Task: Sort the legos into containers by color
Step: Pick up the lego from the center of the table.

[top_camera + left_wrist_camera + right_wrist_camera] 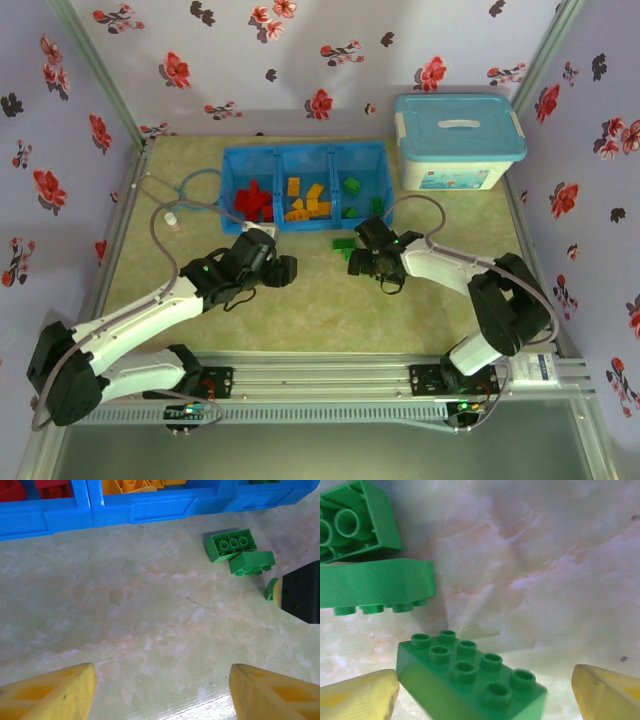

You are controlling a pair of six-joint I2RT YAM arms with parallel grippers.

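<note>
I am looking down at the bench, which is carrying everything. At its far right corner the white bin with the light-blue lid is standing closed. To the left of it the blue tray is lying along the far side. Its left compartment is holding the red bricks, the middle one the orange-yellow bricks, and the right one a few green bricks.

The left gripper is hovering in front of the tray, its jaws standing wide with bare bench between them. The right gripper is reaching low near the tray's right end, also spread wide. A studs-up green brick is lying between its fingers, close to one finger and apart from the other, so nothing is being gripped. Just beyond it, a side-lying brick and an overturned brick, both green, are resting on the bench just beside each other.
</note>
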